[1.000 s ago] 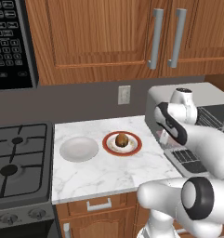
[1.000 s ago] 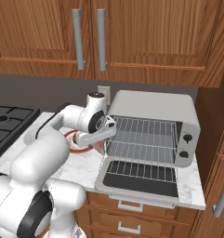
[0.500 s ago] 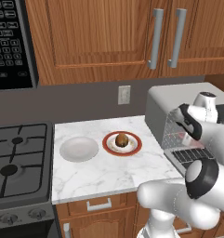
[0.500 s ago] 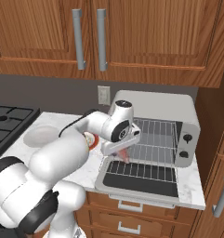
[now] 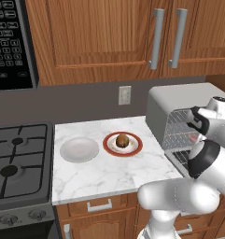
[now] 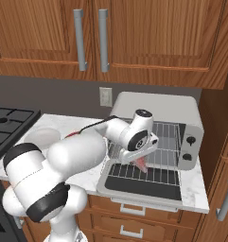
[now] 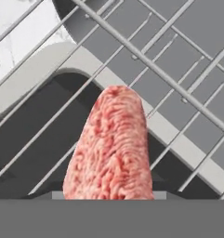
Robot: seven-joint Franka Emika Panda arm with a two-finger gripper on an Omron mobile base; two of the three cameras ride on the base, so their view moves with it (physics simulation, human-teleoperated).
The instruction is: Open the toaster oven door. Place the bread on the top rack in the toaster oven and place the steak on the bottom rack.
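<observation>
Steak (image 7: pixel 112 146) hangs pinched in the claw (image 6: pixel 141 159) at the toaster oven (image 6: pixel 158 126) mouth, just above its dropped door, angled for sliding onto the bottom rack (image 6: pixel 143 172).

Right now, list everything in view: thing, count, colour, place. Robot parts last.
toaster oven: one, light grey, right end of the counter, two knobs on its right side.
toaster oven door: one, dark glass in a grey frame, dropped open.
racks: silver wire grids inside the oven.
steak: one, pink-red, hanging from the gripper over the open door at the oven mouth.
bread: one, brown, on the red-rimmed plate.
red-rimmed plate: one, mid counter.
white plate: one, left of the red-rimmed plate.
counter: white marble.
stove: one, dark, left of the counter.
microwave: one, black, upper left.
cabinets: wooden, grey handles, above.
wall outlet: one, pale.
gripper: one, shut on the steak.
</observation>
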